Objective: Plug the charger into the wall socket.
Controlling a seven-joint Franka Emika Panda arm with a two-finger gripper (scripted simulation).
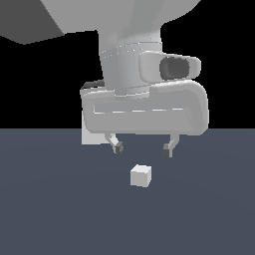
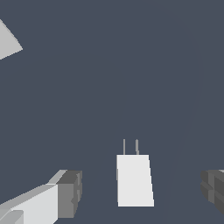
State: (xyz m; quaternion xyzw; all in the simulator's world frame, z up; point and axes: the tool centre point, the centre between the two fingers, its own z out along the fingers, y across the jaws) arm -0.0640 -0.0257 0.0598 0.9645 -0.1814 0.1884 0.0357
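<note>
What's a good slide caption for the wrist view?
Open gripper straddles the white charger lying on the dark floor, its two prongs visible.

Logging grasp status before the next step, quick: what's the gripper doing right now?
Gripper: open and empty, fingers spread wide above the charger, which sits on the floor between them, untouched.

The charger (image 1: 141,176) is a small plain white cube-ish block sitting flat on the dark grey floor, out in the open away from any edge. In the wrist view you can see two thin prongs sticking out of one end. The wall socket (image 1: 91,136) is a white plate, mostly hidden, so its holes can't be made out.
</note>
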